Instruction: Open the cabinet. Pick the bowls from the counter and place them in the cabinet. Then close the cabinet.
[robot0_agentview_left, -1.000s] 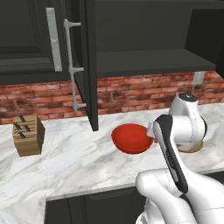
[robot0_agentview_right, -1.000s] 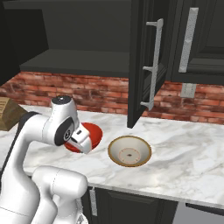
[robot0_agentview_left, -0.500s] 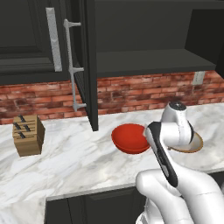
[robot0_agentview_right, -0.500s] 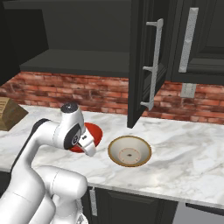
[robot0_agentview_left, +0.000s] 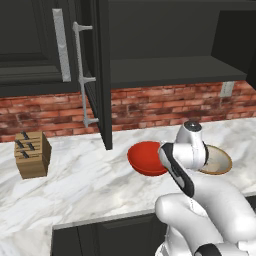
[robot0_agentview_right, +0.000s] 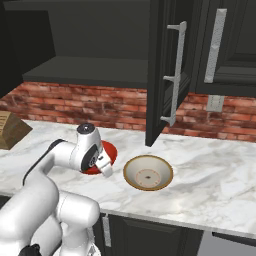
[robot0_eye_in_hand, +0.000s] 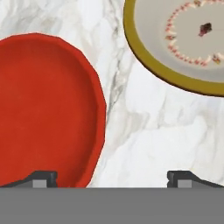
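Dropping lower than a sec ago, our gripper (robot0_eye_in_hand: 112, 177) hangs w/ jaws spread wide, straddling the red bowl (robot0_eye_in_hand: 46, 109) rim. Cabinet (robot0_agentview_left: 165, 45) stands open, so we judge first pick imminent; tan bowl (robot0_eye_in_hand: 179, 39) waits beside.

In the left base view the arm hides the red bowl's (robot0_agentview_left: 142, 157) right side and most of the tan-rimmed bowl (robot0_agentview_left: 220, 161). In the hand view both bowls are cut by the edges, and only the gripper (robot0_eye_in_hand: 112, 178) tips show. The knife block (robot0_agentview_right: 11, 129) is cut by the right base view's left edge.
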